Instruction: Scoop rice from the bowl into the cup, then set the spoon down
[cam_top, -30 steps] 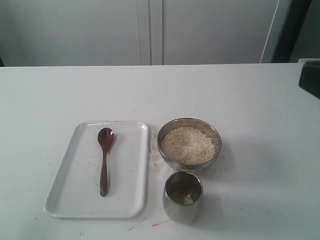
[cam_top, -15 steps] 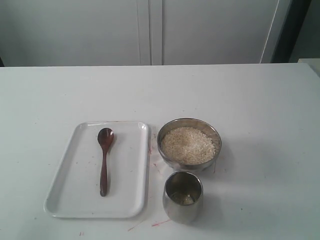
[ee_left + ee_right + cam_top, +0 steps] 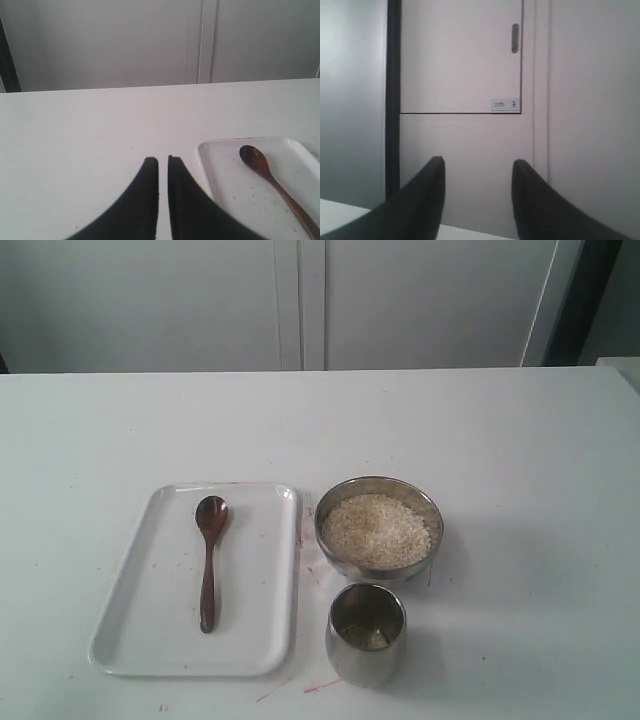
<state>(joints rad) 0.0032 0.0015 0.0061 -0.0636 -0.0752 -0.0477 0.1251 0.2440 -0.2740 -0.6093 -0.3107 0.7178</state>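
Note:
The dark wooden spoon (image 3: 208, 562) lies on a white tray (image 3: 150, 640), its oval bowl toward the far side; the left wrist view shows the spoon (image 3: 270, 175) too. To the tray's right stands the steel bowl (image 3: 432, 515), heaped with rice (image 3: 376, 529). In front of it is the steel cup (image 3: 365, 652) with a little rice at its bottom. My left gripper (image 3: 163, 160) is slightly open and empty over bare table beside the tray (image 3: 220, 170). My right gripper (image 3: 478, 167) is open, empty, and faces a cabinet. Neither gripper shows in the exterior view.
A white table (image 3: 500, 430) carries everything; faint red marks lie near the cup and tray. White cabinet doors (image 3: 300, 300) stand behind the table's far edge. A door handle (image 3: 515, 38) and a small label show in the right wrist view.
The dark part of the right arm seen a second ago at the right edge of the exterior view has left the frame. Spoon, bowl and cup have not moved.

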